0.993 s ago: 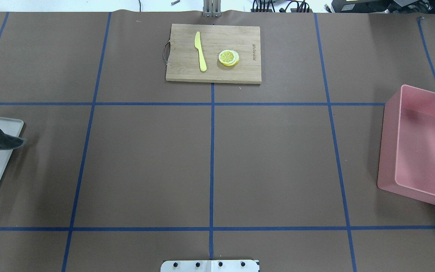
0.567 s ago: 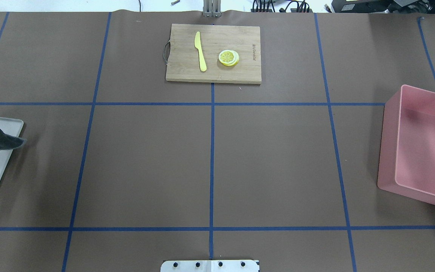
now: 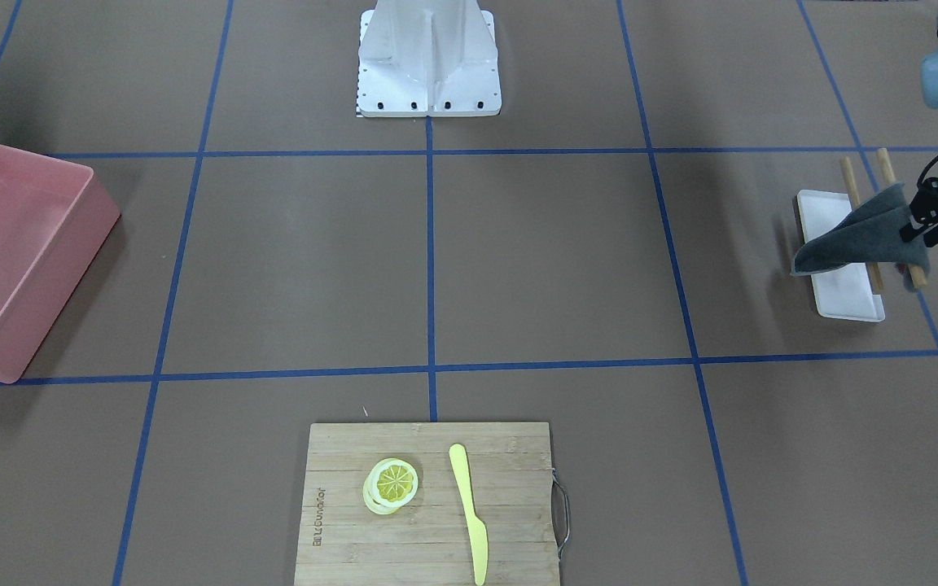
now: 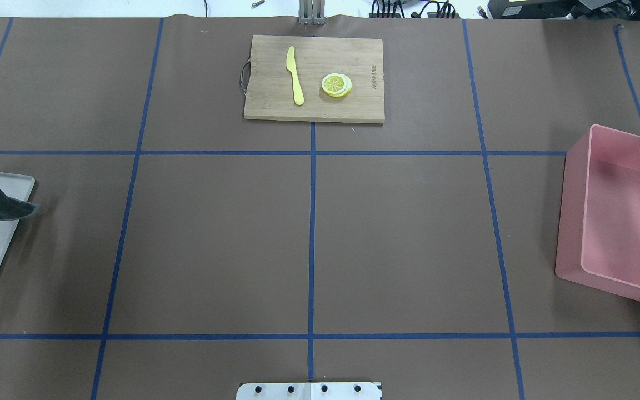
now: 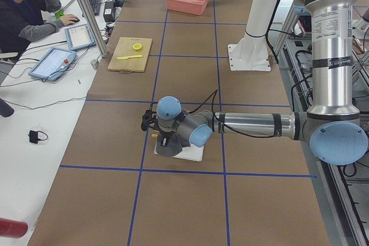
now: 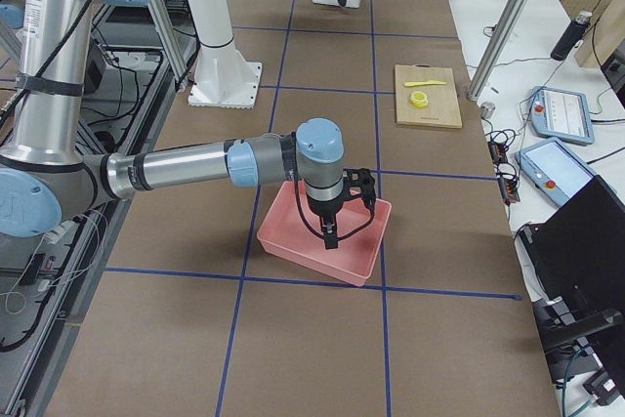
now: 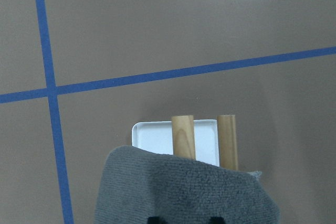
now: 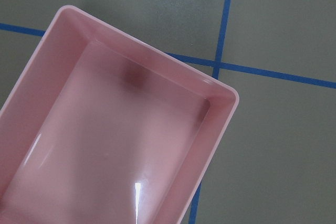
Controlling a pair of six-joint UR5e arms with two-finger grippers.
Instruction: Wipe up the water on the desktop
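Over at the robot's left end of the desktop, almost nothing has changed in the last second. In the overhead view the grey cloth hangs in the same spot as a moment ago. Its loose corner droops over the white tray and the two wooden rods lying across it. The left gripper is still closing on one edge of the cloth and holds it up off the tray rather than resting it there. So the pick-up looks not quite done, and the arm seems to be pausing before it carries the cloth out.

The brown desktop with its blue tape lines runs from there toward the middle. I can't make out a wet patch on it from any of these angles, so it isn't clear to me where the wiping should start.

At the far end the right gripper hangs over the pink tub. From that side view I cannot tell whether it is open or closed. My guess is that the next move is a sweep inward and down onto the surface.
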